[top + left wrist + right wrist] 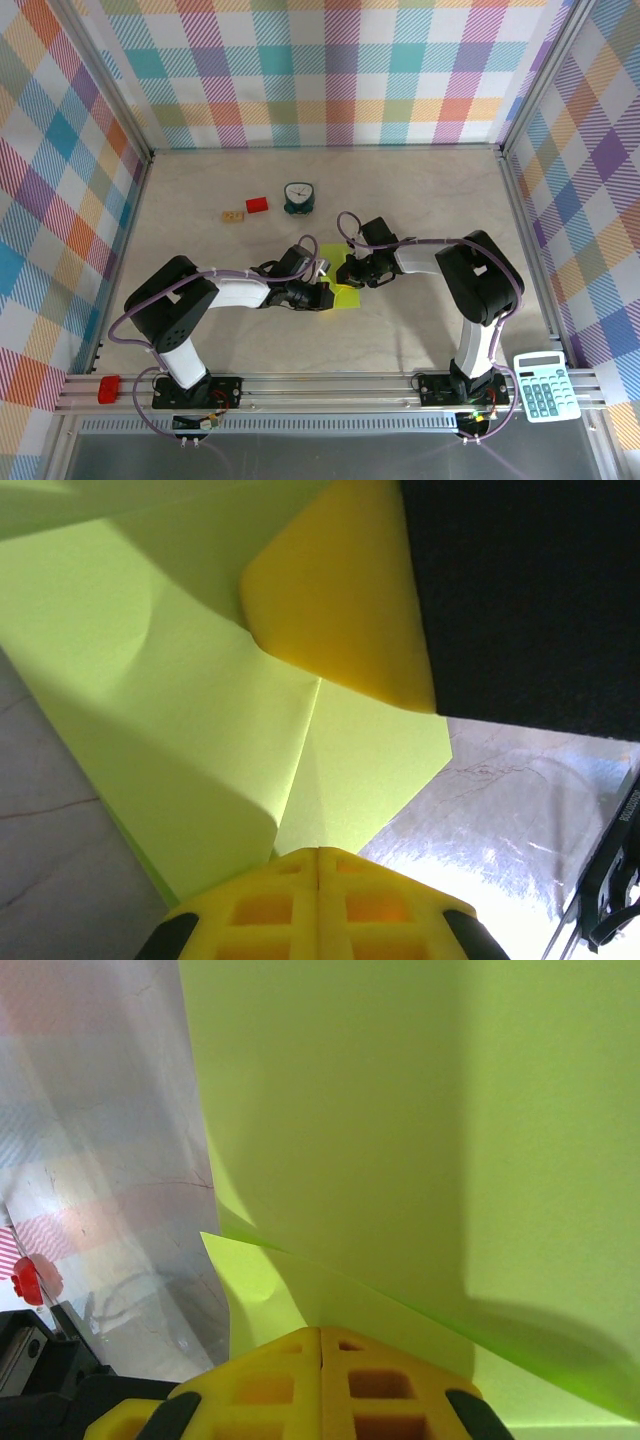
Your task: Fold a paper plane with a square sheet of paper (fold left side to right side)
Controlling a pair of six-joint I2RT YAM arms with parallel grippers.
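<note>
Centrally, left gripper [318,852] and right gripper [320,1330] pressed together, tips at creased lime paper [346,297]

Robot lab test cell: aluminium rail [330,383] carries two bolted arm bases [195,390], plaid backdrop panels [330,70] box the bench [430,190] beyond it, calculator [541,385] at its right end.

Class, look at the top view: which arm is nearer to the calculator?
Right. The right arm is bolted just left of the calculator at the near edge; the left arm stands far to its left.
</note>
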